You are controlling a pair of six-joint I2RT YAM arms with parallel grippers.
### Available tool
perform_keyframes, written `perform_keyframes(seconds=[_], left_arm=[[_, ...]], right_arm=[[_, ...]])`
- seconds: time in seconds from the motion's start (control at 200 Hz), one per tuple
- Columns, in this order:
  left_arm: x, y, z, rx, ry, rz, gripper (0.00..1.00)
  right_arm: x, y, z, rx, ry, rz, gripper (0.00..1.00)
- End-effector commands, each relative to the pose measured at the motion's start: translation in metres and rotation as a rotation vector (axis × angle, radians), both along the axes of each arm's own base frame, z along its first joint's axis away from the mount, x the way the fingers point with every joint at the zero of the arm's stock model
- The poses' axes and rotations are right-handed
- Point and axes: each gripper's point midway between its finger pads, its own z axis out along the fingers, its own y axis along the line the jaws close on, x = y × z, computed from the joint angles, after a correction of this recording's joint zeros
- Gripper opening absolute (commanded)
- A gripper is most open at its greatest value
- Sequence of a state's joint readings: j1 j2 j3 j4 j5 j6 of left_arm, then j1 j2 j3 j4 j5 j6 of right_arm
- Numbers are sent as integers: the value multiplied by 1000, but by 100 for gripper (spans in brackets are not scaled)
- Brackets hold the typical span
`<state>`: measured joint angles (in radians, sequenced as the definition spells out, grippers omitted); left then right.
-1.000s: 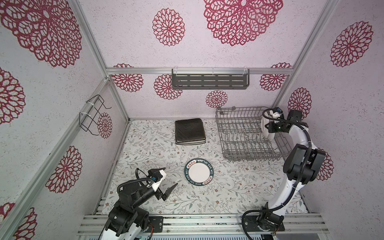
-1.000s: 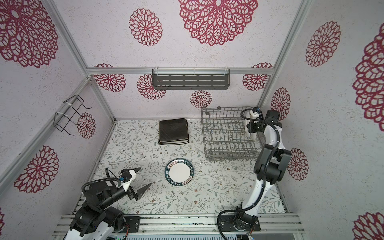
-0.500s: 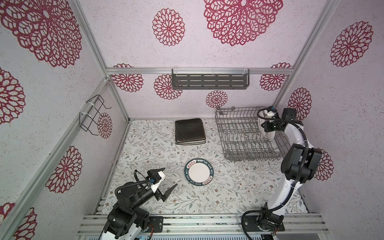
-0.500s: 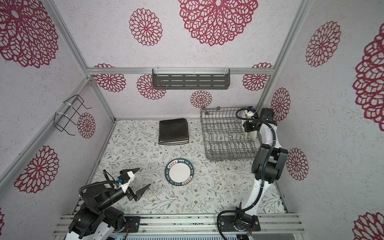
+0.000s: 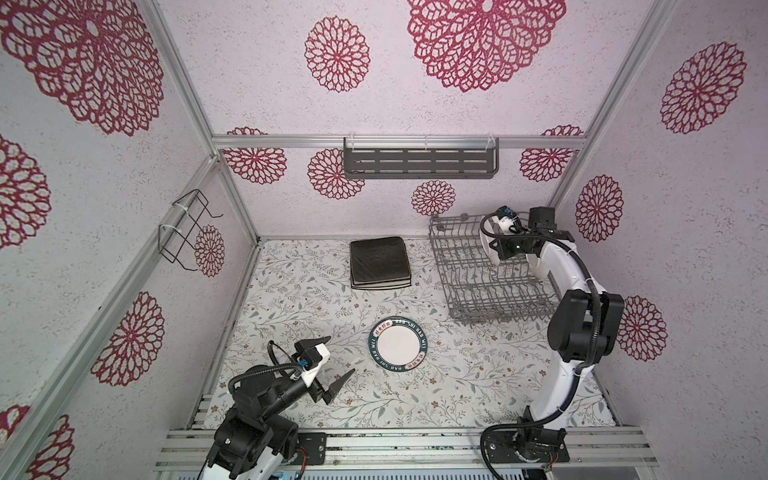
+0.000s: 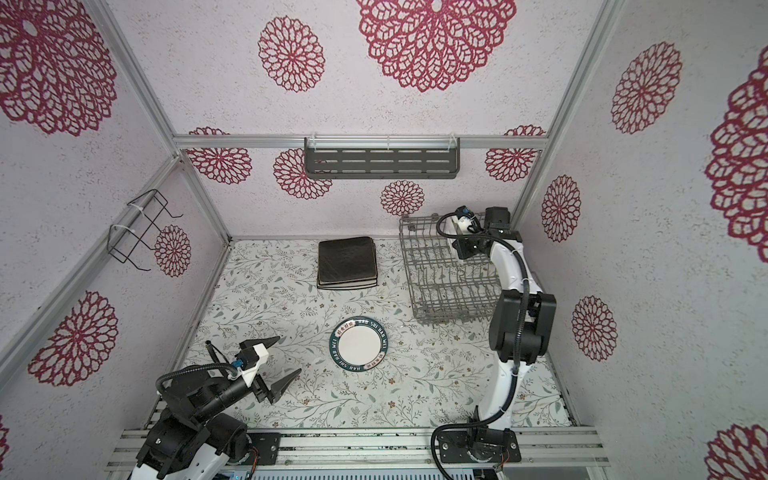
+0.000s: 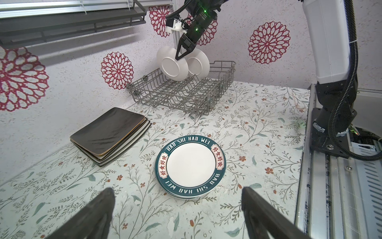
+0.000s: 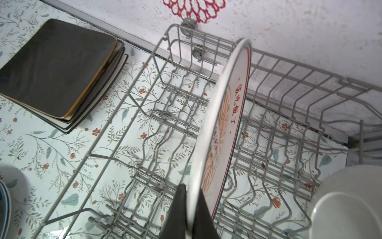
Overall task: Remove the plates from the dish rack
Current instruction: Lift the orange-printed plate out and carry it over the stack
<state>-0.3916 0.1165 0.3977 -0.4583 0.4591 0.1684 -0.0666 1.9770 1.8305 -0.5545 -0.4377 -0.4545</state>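
My left fingers stand spread wide and empty, well to the left of the dish rack and nearer the front rail. In the left wrist view only their dark tips show, cut off by the frame. The square plates lie stacked just left of the rack. A black one is on top with pale ones under it, and I cannot count the layers. The round plates are piled in front of the rack's left corner, and those under the green-rimmed top one show only as edges.

Over the rack's middle, toward the back, my right fingers are clamped on the rim of a round white plate. I cannot tell whether its lower edge clears the tines. Its printed face is seen almost edge-on and is hard to read. Another white plate stands in the rack's right part, half covered. In both top views my right arm hides the rack's right side.

A black wire holder hangs on the wall far left of the rack. A dark slotted shelf hangs on the back wall, above and left of it. The bench has a pale leaf-and-flower print, and the walls are pale with red rosettes.
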Motion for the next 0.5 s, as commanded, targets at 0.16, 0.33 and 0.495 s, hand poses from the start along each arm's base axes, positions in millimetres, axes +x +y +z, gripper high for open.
perform_keyframes(seconds=[0.16,0.33,0.495], left_arm=[[-3,-1,3,-3,-30,-19,97],[-4,-2,3,-4,-31,-22,97],[-4,-2,4,-6,-36,-23,97]], right_arm=[[-11,52,93,-61,-230,122,5],[-23,88,107,-72,-269,192,5],[-38,120,119,-95,-304,259,5]])
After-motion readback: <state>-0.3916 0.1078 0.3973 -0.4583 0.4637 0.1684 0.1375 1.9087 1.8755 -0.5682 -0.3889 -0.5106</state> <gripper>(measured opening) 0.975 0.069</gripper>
